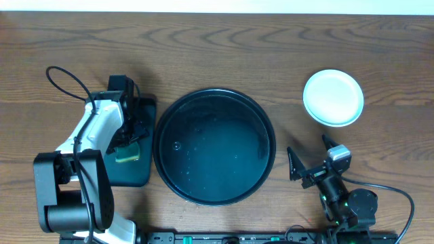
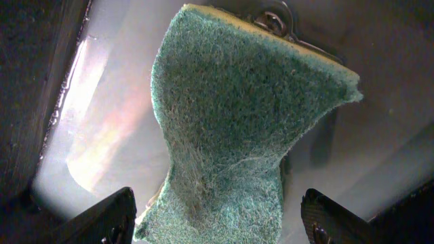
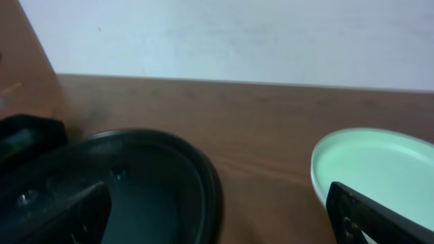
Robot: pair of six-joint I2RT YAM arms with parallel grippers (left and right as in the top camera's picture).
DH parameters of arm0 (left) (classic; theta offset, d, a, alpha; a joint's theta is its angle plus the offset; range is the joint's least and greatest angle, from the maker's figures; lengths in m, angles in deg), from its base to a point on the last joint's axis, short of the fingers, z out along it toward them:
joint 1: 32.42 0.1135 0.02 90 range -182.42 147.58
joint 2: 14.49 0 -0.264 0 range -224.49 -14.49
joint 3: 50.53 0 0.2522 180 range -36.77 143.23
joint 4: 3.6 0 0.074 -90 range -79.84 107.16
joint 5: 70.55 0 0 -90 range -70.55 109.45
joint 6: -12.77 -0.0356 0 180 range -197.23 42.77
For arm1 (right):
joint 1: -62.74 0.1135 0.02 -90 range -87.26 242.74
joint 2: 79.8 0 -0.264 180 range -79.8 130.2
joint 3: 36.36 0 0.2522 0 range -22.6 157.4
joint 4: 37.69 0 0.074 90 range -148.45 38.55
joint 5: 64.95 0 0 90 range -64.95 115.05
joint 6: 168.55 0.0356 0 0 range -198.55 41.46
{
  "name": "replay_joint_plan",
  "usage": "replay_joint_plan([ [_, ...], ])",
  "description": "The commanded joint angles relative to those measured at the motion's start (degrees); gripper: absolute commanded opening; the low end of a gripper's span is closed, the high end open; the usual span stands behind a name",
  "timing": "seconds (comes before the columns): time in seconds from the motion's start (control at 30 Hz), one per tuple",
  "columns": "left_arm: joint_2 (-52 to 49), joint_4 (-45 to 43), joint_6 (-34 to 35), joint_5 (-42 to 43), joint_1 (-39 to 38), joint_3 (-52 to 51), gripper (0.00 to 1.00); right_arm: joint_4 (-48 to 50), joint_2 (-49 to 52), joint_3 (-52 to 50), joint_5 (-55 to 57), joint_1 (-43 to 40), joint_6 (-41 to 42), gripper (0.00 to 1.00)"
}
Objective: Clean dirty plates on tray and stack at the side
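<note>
Left jaws stand wide open around the soft sponge, left of the tray. Right jaws gape open, right of it. The plate sits further right; it looks light, slippery, breakable, so pinch a rim

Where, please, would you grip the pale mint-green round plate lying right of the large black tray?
I would grip the pale mint-green round plate at its raised rim, on the edge nearest the open right gripper, coming in low from that side. It lies flat on the wood-grain tabletop, so only the thin upturned rim can be pinched.
</note>
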Motion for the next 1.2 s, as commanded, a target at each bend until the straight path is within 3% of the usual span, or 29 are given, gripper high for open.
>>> replay_joint_plan([
  [0.0, 0.0, 0.3, -0.1, -0.5, 0.1, -0.5, 0.78, -0.7, -4.0, -0.2, 2.3, -0.4, 0.5, 0.99],
  [0.17, 0.0, 0.3, -0.1, -0.5, 0.1, -0.5, 0.78, -1.4, -4.0, -0.2, 4.5, -0.5, 0.1, 0.99],
  [0.5, 0.0, 0.3, -0.1, -0.5, 0.1, -0.5, 0.78, -1.4, -4.0, -0.2, 5.5, -0.5, -13.4, 0.99],
  [0.8, 0.0, 0.3, -0.2, -0.5, 0.1, -0.5, 0.78, -1.6, -4.0, -0.2, 6.2, -0.7, -12.8, 0.99],
  [0.97, 0.0, 0.3, -0.1, -0.5, 0.1, -0.5, 0.79, -1.7, -4.0, -0.2, 8.0, -1.9, -4.5, 0.99],
  [1.17, 0.0, 0.3, -0.2, -0.5, 0.1, -0.5, 0.79, -1.7, -4.0, -0.2, 8.0, -1.9, -10.4, 0.99],
])
